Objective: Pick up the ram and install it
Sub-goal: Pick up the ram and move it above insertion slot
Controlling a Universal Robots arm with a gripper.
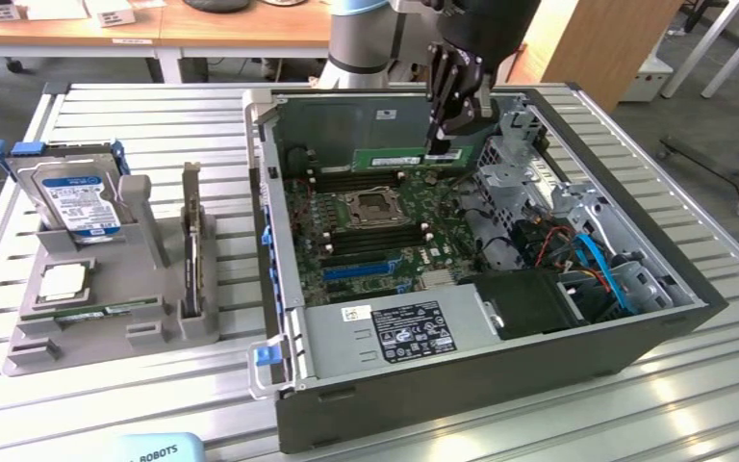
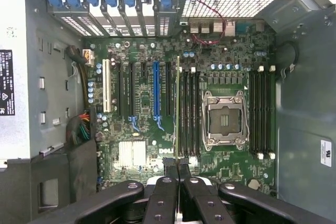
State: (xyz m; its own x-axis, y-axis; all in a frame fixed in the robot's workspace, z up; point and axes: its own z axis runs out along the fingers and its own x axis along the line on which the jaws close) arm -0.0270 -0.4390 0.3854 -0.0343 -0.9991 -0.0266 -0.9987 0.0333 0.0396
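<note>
Over the open computer case (image 1: 498, 375), my gripper (image 1: 439, 146) is shut on the ram (image 1: 393, 157), a long green stick held level by one end above the motherboard (image 1: 357, 241). In the wrist view the ram (image 2: 177, 108) shows edge-on as a thin line running out from my gripper (image 2: 177, 169). It hangs over the black memory slots (image 2: 190, 114) beside the silver processor socket (image 2: 224, 120). I cannot tell whether its lower edge touches a slot.
A grey holder (image 1: 36, 337) on the exterior view's left carries a hard drive (image 1: 81, 197), a square silver processor (image 1: 64, 279), a dark expansion card (image 1: 191, 250) and a green stick (image 1: 100, 313). Inside the case, blue and orange cables (image 1: 595, 260) and a metal drive cage (image 1: 523, 164) stand close by.
</note>
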